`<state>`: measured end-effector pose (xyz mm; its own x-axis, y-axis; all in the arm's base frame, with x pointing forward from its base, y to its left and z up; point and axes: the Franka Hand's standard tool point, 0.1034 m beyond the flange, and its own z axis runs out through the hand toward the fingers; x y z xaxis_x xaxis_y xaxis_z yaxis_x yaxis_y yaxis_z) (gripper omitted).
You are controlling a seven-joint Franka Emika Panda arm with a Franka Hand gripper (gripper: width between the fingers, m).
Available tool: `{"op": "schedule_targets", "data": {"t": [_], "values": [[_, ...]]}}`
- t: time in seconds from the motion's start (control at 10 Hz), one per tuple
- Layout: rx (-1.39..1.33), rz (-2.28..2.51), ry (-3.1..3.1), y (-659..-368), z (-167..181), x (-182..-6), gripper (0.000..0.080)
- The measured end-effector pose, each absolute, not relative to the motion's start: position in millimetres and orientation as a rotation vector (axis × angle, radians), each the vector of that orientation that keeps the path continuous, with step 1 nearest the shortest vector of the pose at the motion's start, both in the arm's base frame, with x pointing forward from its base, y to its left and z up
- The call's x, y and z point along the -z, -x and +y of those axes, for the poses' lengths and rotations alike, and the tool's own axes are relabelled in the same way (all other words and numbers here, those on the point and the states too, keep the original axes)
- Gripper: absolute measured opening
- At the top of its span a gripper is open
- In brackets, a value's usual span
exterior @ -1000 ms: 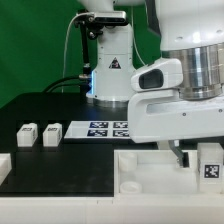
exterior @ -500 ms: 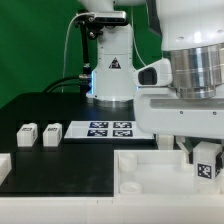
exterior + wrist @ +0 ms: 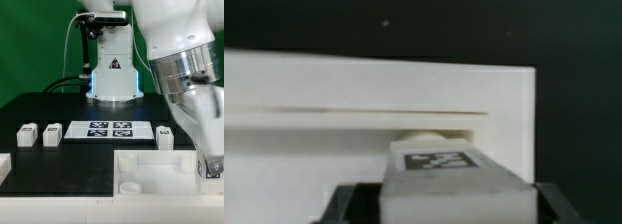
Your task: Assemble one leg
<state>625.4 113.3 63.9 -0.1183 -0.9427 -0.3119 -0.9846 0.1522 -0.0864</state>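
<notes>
In the wrist view my gripper (image 3: 448, 198) is shut on a leg (image 3: 438, 165), a small white block with a black-and-white tag, with a dark finger on each side. The leg's far end touches the edge of the large white tray-shaped piece (image 3: 331, 100). In the exterior view the gripper (image 3: 211, 160) is low at the exterior view's right over the tray piece (image 3: 150, 170), blurred, with the held leg mostly hidden. Two loose legs (image 3: 26, 134) (image 3: 50, 133) lie at the exterior view's left. A third (image 3: 165, 135) lies right of the marker board.
The marker board (image 3: 110, 128) lies flat behind the tray piece. The robot's base (image 3: 110, 70) stands at the back. A white part (image 3: 4, 165) shows at the exterior view's left edge. The arm's bulk fills the upper right.
The wrist has tilted and swung, and the gripper with the leg has stayed near the exterior view's right edge. The loose leg right of the marker board has come into sight.
</notes>
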Motion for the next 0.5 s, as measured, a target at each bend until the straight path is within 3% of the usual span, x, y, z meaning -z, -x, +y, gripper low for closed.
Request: {"op": "schedule_targets", "data": {"t": [0.3,0.4,0.5], "values": [[-0.24,2.293,1.678,-625.3,114.0,-63.4,0.0294],[-0.239,2.284,1.69,-624.9,114.0,-62.8,0.0398],[-0.24,2.285,1.691,-624.6,114.1,-62.2,0.0398]]}}
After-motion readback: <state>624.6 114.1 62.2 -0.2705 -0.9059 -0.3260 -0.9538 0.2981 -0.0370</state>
